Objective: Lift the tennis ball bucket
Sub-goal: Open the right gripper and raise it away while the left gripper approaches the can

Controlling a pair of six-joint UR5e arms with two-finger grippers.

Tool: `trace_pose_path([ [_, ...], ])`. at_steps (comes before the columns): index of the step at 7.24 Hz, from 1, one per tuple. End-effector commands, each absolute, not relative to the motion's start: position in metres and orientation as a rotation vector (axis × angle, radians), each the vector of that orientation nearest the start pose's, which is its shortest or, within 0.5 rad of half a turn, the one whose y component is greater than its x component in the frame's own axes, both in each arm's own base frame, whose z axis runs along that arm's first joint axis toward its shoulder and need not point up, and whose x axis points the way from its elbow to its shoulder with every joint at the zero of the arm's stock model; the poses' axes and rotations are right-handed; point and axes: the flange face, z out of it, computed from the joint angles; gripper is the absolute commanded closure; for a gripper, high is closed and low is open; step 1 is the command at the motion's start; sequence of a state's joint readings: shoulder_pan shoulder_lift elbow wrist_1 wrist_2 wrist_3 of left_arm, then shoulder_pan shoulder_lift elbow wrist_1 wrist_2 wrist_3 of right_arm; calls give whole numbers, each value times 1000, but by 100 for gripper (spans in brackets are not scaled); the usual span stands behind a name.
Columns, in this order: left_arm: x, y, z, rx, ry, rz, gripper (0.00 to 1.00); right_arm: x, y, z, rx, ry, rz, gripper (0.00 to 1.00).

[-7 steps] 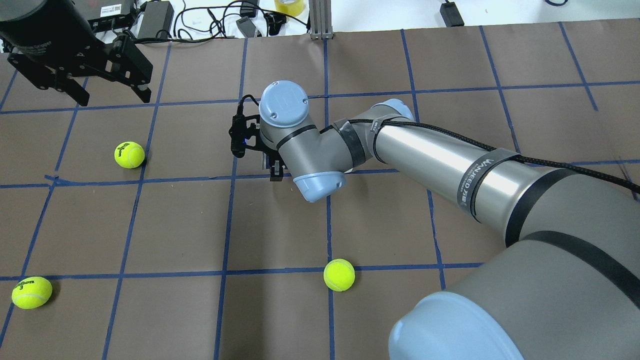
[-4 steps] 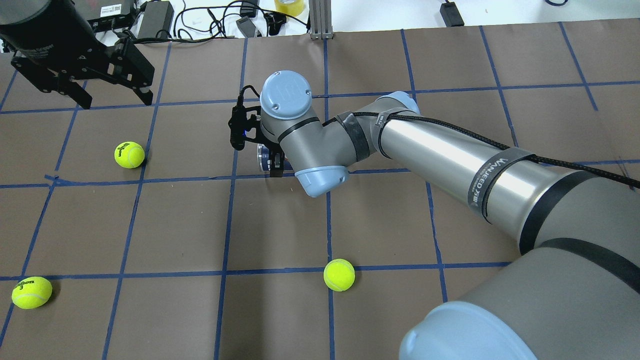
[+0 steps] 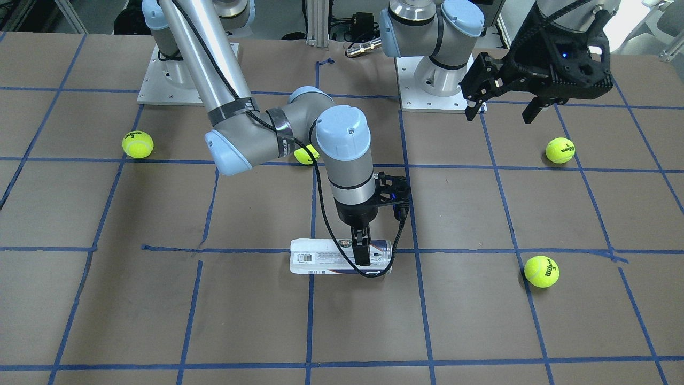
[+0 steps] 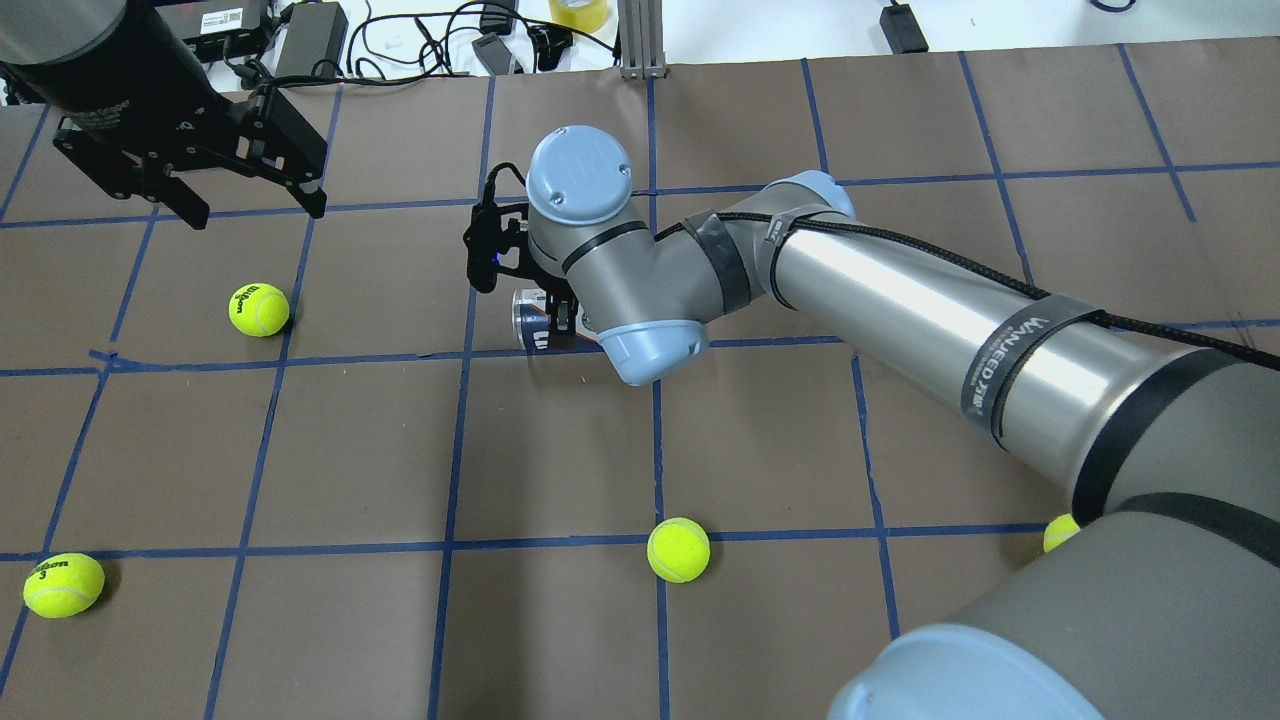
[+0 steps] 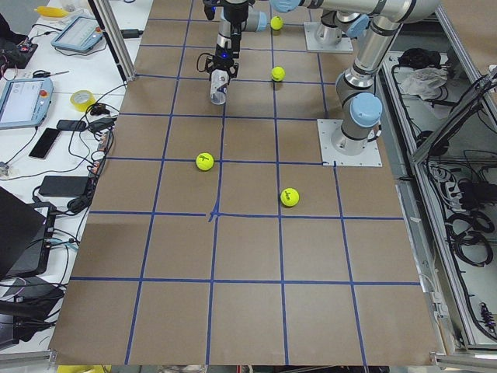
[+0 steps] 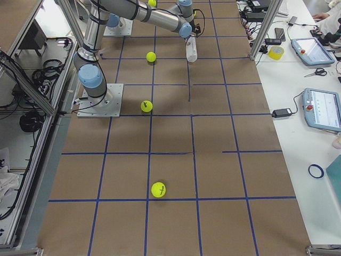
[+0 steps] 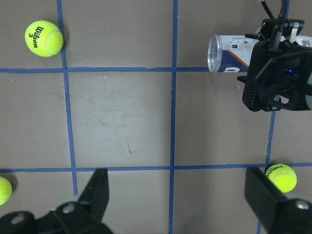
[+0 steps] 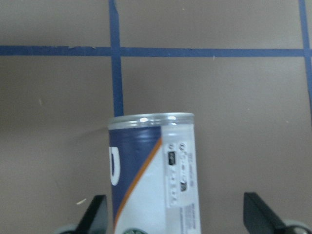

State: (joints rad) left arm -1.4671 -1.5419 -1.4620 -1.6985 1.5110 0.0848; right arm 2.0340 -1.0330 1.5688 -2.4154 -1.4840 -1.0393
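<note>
Four yellow-green tennis balls [image 3: 541, 271] are sitting around the tennis ball bucket [image 3: 320, 259], which is lying on its side on the brown-papered table [image 3: 481, 321], its length running along a blue tape line [image 3: 481, 250]. The right gripper [image 3: 363, 255] is reaching down at a slight tilt over the bucket, nearer its navy-banded end than its barcode end. Its fingers are spread wide, held above the clear tube rather than clamping it.

From the right wrist camera the bucket [image 8: 156, 180] is showing between the two black fingers [image 8: 95, 214]. One is showing just beside the bucket's wall and the other is showing well clear of it. Neither one is touching the plastic.

The left gripper [image 3: 501, 115] is hanging above the table well away from the bucket, off beyond its navy end and back toward the robot's bases, its fingers likewise spread apart.

One ball [image 3: 305, 155] is peeking out from behind the right arm [image 3: 256, 136], on the robot's side of the bucket. Another ball [image 3: 138, 144] is lying far beyond the barcode end. The remaining pair is lying beyond the navy end, one ball [image 3: 560, 150] on the robot's side of the bucket's line.
</note>
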Motion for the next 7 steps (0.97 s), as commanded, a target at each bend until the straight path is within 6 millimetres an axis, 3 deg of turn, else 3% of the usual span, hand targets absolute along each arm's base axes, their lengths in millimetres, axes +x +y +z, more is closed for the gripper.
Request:
trace_pose_path([
  [1, -87, -498, 538, -37, 3217, -17, 0, 359, -566, 334, -1994, 2359, -514, 0],
  [2, -86, -510, 523, -23, 3220, -8, 0, 317, -571, 374, -1922, 2436, -563, 0],
  [3, -87, -526, 493, -17, 3248, 68, 0, 282, -573, 400, -1832, 2513, -547, 0],
  [4, -94, -545, 454, -7, 3341, 86, 0, 240, -568, 425, -1750, 2583, -493, 0],
  [6, -98, -568, 352, 228, 3419, 95, 0, 147, -553, 475, -1419, 2799, -422, 0],
  [7, -104, -584, 314, 206, 3500, 150, 0, 117, -544, 483, -1244, 2862, -329, 0],
])
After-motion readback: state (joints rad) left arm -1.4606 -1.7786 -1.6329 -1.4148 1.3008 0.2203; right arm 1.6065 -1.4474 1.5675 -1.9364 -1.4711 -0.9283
